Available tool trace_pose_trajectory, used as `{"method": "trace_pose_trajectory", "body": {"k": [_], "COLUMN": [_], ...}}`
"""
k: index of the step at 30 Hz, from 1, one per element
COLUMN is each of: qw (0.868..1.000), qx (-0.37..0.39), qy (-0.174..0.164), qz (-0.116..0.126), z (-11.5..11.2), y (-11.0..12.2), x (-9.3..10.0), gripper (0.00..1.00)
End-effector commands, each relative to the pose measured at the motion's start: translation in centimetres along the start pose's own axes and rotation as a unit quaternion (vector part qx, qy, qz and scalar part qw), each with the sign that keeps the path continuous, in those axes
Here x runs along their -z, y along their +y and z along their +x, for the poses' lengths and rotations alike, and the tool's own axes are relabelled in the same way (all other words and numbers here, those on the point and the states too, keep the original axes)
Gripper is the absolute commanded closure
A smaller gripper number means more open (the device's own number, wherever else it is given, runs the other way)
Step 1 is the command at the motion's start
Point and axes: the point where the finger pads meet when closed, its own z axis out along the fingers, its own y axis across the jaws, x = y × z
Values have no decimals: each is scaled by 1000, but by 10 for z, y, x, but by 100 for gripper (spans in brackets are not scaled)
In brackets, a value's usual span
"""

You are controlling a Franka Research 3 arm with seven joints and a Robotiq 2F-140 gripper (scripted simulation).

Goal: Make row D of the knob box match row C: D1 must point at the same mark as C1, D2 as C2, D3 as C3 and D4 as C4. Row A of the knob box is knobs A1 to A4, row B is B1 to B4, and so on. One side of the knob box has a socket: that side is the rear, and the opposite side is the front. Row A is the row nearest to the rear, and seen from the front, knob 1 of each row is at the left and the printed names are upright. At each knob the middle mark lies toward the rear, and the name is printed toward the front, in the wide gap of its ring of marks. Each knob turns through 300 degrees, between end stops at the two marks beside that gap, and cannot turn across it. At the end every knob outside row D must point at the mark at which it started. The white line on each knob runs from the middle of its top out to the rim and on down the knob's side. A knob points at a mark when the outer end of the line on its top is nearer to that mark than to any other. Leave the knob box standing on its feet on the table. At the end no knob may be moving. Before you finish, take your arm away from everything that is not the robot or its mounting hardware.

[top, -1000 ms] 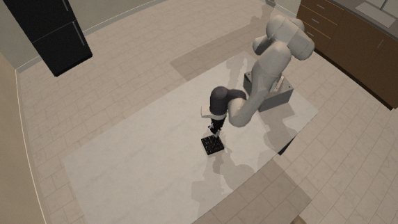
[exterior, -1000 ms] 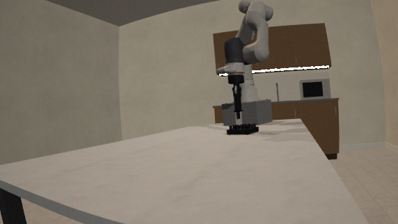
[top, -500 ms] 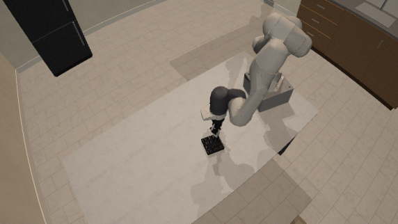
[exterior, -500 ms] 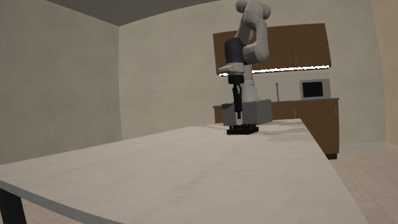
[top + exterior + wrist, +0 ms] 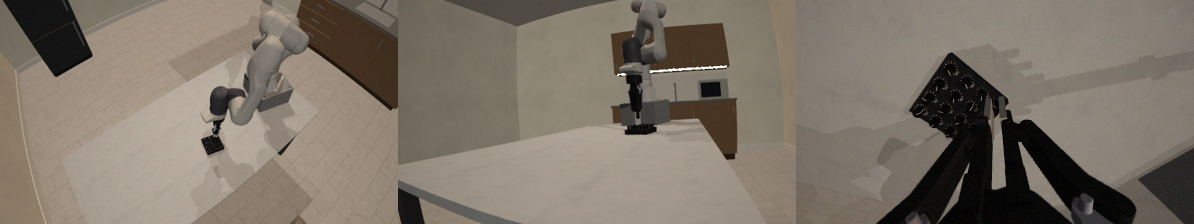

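The black knob box [image 5: 213,146] [image 5: 638,132] [image 5: 953,82] stands flat on the pale table, its knobs upward with white lines and rings of marks. In the wrist view it appears turned, one corner upward. My gripper [image 5: 216,135] [image 5: 637,122] [image 5: 996,106] points down at the corner of the box nearest the robot base. Its narrow pads stand close together on either side of the corner knob and appear shut on it. The fingers hide part of that knob and its line, and cover several neighbouring knobs along the lower right side. The printed names are too small to read.
The pale table [image 5: 139,149] [image 5: 593,163] extends around the box. The grey robot base [image 5: 276,97] [image 5: 660,111] stands behind it. Shadows of the arm and fingers fall beside the box. A table edge with darker floor beyond shows at the lower left of the wrist view.
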Motion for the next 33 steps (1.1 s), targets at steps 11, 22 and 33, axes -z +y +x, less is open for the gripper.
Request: {"method": "trace_pose_trajectory", "body": {"k": [11, 22, 33], "qw": [987, 970, 948], "qx": [158, 242, 317], "qy": [1, 2, 2], "qz": [6, 6, 6], "z": [0, 0, 0], "y": [0, 0, 0], "x": [0, 0, 0], "gripper": [95, 95, 95]}}
